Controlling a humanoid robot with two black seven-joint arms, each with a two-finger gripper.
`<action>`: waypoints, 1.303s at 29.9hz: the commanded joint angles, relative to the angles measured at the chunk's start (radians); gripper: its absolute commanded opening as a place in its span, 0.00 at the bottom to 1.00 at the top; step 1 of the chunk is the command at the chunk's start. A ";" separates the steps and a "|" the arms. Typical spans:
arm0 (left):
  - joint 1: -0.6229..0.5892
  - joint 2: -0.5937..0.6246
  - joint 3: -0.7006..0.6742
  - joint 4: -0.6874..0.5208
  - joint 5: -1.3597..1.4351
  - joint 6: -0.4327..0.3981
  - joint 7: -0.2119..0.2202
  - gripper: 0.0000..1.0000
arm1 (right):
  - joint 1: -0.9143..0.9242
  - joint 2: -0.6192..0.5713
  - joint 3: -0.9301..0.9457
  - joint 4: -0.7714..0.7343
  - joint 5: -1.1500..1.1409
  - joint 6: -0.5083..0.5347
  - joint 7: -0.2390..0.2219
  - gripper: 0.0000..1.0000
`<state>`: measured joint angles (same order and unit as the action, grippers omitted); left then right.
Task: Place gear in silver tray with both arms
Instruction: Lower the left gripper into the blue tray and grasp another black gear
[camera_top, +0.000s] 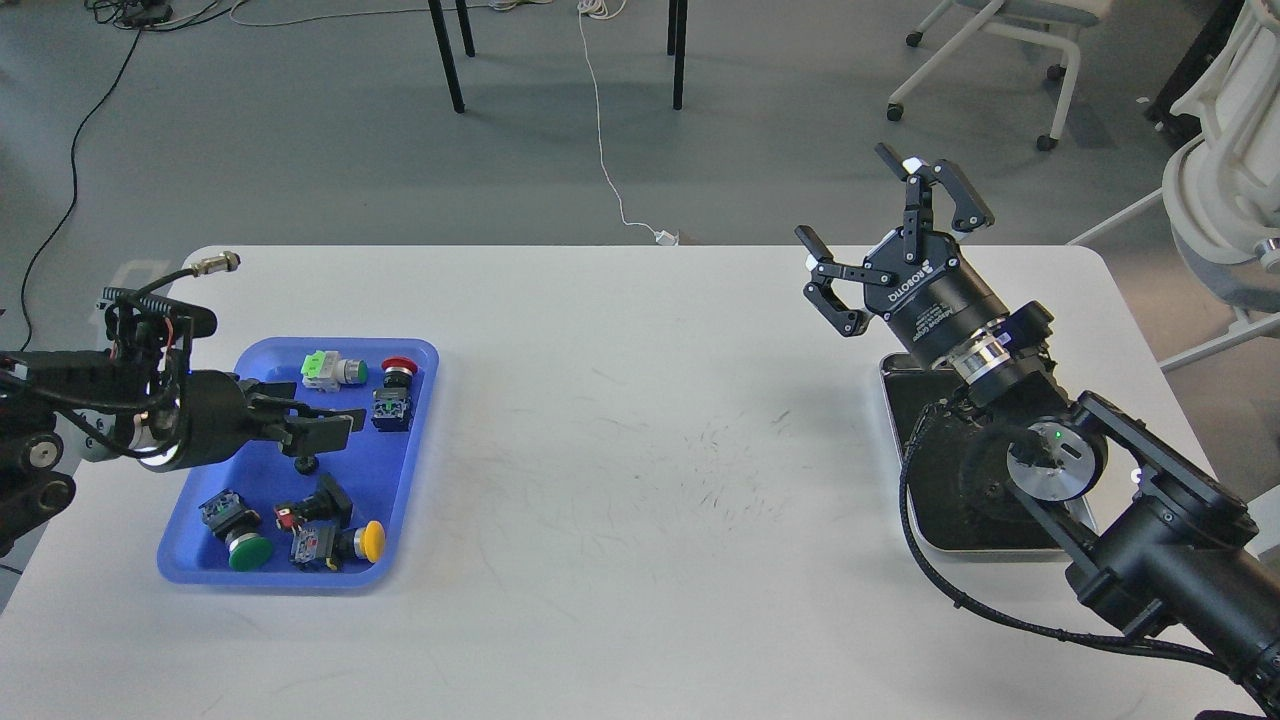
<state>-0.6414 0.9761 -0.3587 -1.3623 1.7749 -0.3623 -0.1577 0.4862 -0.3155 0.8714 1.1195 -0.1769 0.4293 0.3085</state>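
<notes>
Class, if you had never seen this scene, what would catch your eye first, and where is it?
Probably the blue tray at the table's left, holding coloured push buttons, with the left tool over it. Next, the right tool, fingers spread wide, raised at the far right above the silver tray, which its arm partly hides.

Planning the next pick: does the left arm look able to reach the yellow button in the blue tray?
Probably yes. The left gripper hovers over the blue tray, and the yellow button lies uncovered near the front edge, with only loose parts beside it.
</notes>
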 joint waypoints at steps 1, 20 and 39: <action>-0.001 0.000 0.053 0.031 0.050 0.042 0.000 0.91 | -0.008 0.003 0.001 0.002 0.002 0.006 0.000 0.98; -0.007 -0.108 0.073 0.190 0.034 0.037 0.004 0.69 | -0.008 0.010 0.000 0.003 0.002 0.008 0.000 0.98; -0.004 -0.106 0.084 0.223 0.034 0.000 0.012 0.51 | -0.009 0.012 0.000 0.005 0.002 0.006 0.000 0.98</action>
<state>-0.6432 0.8701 -0.2742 -1.1397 1.8116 -0.3596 -0.1456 0.4786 -0.3040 0.8713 1.1244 -0.1753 0.4356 0.3083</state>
